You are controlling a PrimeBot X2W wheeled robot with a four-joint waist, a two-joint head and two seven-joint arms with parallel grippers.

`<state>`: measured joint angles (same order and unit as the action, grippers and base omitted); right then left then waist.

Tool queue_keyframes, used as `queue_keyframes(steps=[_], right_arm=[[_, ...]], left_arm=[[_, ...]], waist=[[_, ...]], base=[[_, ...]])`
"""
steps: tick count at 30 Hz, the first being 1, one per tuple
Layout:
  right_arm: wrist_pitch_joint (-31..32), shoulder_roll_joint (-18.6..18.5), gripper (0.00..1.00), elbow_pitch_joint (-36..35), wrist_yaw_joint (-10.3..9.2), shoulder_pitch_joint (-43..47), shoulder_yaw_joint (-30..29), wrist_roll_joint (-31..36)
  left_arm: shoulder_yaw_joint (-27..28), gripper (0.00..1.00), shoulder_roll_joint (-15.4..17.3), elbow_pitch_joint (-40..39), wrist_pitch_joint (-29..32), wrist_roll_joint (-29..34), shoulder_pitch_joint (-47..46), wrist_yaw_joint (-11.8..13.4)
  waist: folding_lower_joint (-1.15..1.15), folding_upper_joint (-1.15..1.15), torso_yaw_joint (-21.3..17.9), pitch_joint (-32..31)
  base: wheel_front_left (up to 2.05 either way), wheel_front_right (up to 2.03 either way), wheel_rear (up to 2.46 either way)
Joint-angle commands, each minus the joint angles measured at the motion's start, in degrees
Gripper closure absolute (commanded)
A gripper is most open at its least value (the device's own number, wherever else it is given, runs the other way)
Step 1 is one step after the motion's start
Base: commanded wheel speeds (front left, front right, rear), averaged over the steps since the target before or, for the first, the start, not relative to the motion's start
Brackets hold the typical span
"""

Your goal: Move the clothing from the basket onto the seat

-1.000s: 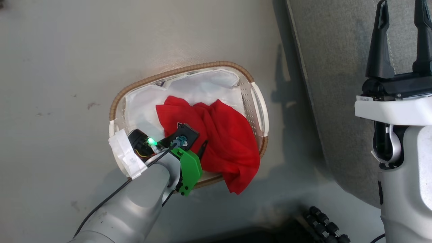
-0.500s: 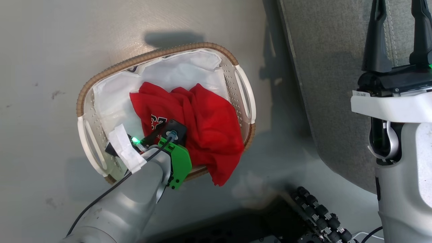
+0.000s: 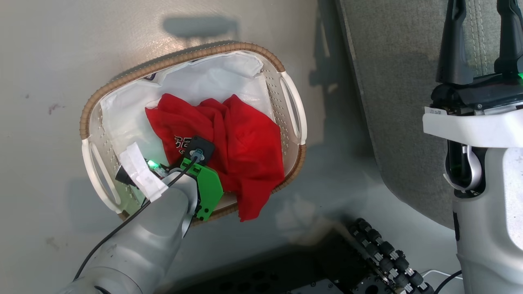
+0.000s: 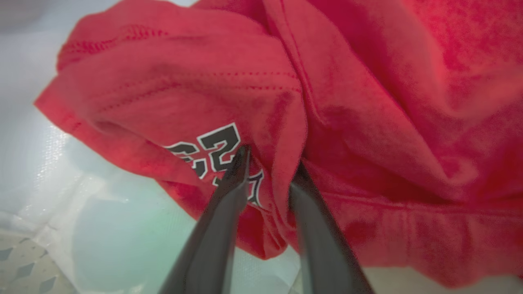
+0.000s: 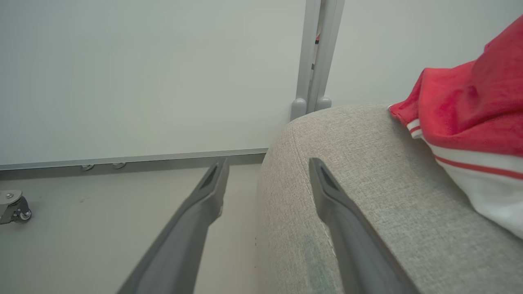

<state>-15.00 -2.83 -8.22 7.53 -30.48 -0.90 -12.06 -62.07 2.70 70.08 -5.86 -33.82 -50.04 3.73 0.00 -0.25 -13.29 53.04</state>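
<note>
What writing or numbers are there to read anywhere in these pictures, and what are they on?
"2": black, white-edged digit on the crumpled bright red soft garment; the characters beside it are folded, unreadable.
Too small to read: print on the small white sticker at the base of the right pincer.

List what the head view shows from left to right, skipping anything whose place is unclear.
basket's left handle → red clothing → basket's right handle → grey seat → right pincer
</note>
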Motion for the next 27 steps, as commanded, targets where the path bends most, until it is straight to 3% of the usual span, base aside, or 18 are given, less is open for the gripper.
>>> queue_keyframes(steps=[1,13,27], right_arm=[[-0.28,-0.12,0.0,-0.01,-0.08,-0.59,-0.22,-0.09],[-0.28,-0.14,0.0,2.14,-0.08,1.07,-1.23,2.89],[-0.28,-0.16,0.0,7.43,-0.08,8.65,-3.32,7.85]], left_arm=[[-0.26,1.0,0.35,0.13,-0.45,-0.47,-1.08,-0.5],[0.04,1.0,0.3,-3.0,-6.08,-3.97,-1.93,-4.62],[1.03,1.0,0.23,-12.4,-9.47,-4.99,2.87,-6.48]], waist=[[0.0,0.25,0.07,0.02],[0.0,0.25,4.27,-5.2],[0.0,0.25,11.45,-23.23]], base=[[0.0,0.0,0.0],[0.0,0.0,0.0],[0.0,0.0,0.0]])
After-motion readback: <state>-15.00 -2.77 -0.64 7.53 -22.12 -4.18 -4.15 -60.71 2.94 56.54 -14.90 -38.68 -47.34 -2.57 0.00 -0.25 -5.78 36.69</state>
